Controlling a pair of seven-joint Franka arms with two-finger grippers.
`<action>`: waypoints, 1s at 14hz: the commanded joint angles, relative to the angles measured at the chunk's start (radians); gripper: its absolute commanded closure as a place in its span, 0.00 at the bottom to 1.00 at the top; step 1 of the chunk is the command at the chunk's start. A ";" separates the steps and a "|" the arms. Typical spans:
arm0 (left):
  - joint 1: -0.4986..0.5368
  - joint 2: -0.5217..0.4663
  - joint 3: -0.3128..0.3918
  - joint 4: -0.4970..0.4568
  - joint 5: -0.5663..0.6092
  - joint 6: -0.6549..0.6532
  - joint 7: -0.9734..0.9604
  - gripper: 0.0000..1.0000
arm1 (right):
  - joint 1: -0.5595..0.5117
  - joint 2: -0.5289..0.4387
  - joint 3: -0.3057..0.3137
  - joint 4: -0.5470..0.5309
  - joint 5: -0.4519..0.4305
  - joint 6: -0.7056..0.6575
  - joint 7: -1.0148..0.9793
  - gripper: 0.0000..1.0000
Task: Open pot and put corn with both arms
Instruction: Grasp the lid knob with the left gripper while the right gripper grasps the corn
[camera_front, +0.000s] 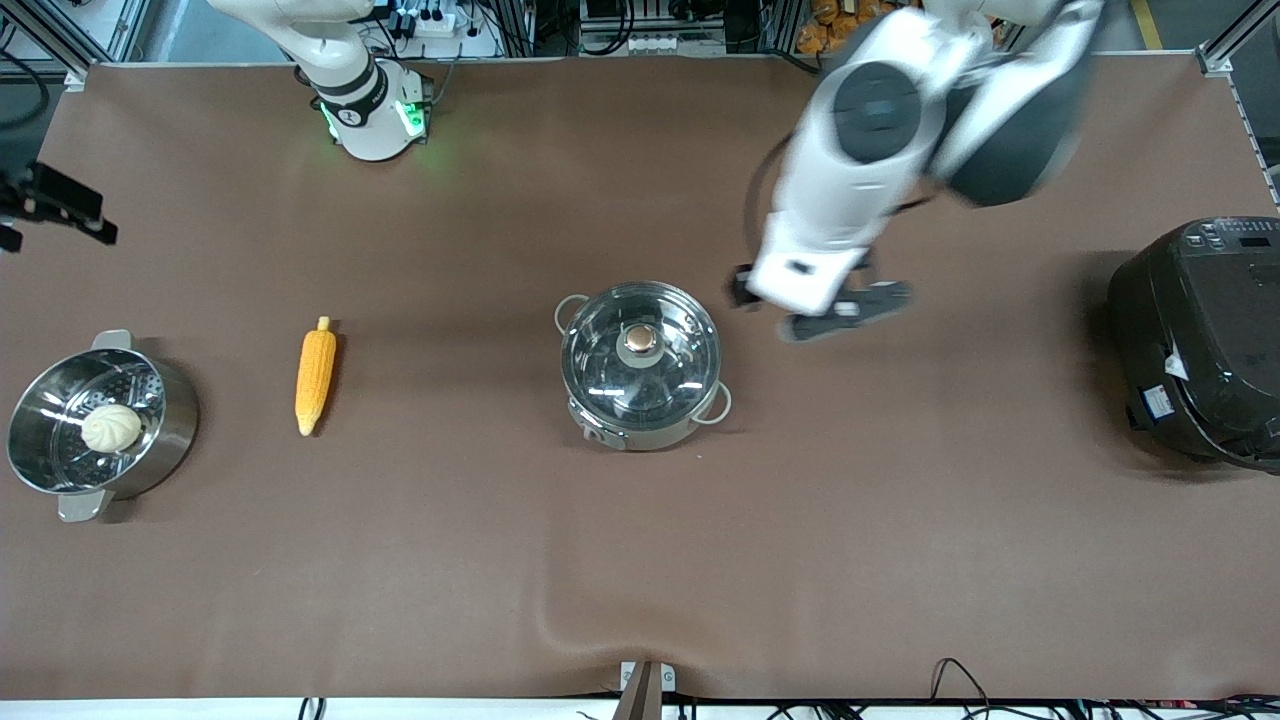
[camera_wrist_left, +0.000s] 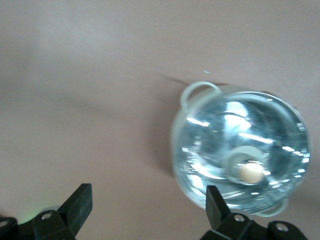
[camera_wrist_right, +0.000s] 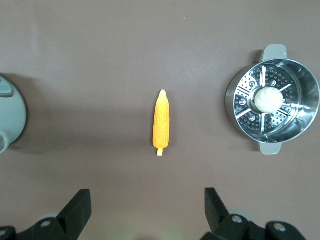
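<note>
The pot (camera_front: 640, 366) stands at the middle of the table with its glass lid on and the copper knob (camera_front: 640, 340) on top. It also shows in the left wrist view (camera_wrist_left: 240, 155). The corn (camera_front: 315, 380) lies on the cloth between the pot and the right arm's end of the table. It also shows in the right wrist view (camera_wrist_right: 161, 123). My left gripper (camera_front: 818, 306) is open and empty, over the table beside the pot (camera_wrist_left: 148, 207). My right gripper (camera_wrist_right: 147, 210) is open and empty, high over the table near the corn.
A steel steamer pot (camera_front: 170, 420) with a pale bun (camera_front: 110, 428) in it stands at the right arm's end. A big black cooker (camera_front: 1200, 340) stands at the left arm's end. The brown cloth (camera_front: 640, 560) covers the table.
</note>
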 joint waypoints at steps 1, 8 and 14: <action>-0.111 0.138 0.027 0.091 0.021 0.086 -0.164 0.00 | 0.014 -0.034 0.012 -0.208 -0.005 0.204 0.049 0.00; -0.192 0.243 0.043 0.088 0.023 0.191 -0.297 0.00 | 0.071 -0.035 0.016 -0.737 -0.005 0.814 0.089 0.00; -0.228 0.292 0.092 0.088 0.023 0.279 -0.300 0.00 | 0.051 0.116 0.009 -0.799 -0.007 0.917 0.086 0.00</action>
